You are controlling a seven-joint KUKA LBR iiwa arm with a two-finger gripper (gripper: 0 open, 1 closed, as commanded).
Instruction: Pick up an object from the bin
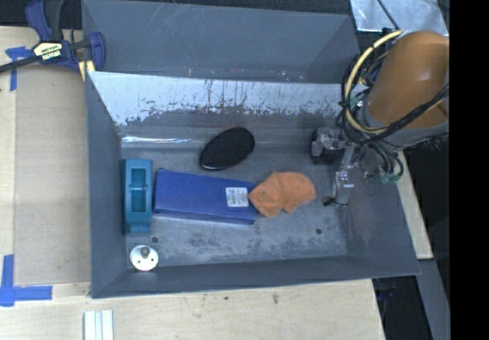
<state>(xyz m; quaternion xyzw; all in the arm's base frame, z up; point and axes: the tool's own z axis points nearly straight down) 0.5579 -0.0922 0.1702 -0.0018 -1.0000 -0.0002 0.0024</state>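
Note:
My gripper (341, 192) hangs near the bin's right wall, its thin fingers pointing down at the floor with nothing between them. Just to its left lies a crumpled orange cloth (283, 192). The cloth rests against the right end of a flat blue box (200, 195) with a white label. A black oval pad (227, 147) lies behind the box near the back wall.
A teal tape dispenser (137, 195) stands along the left side of the bin. A small round silver disc (144, 257) sits in the front left corner. The arm with its orange cover and cables fills the upper right.

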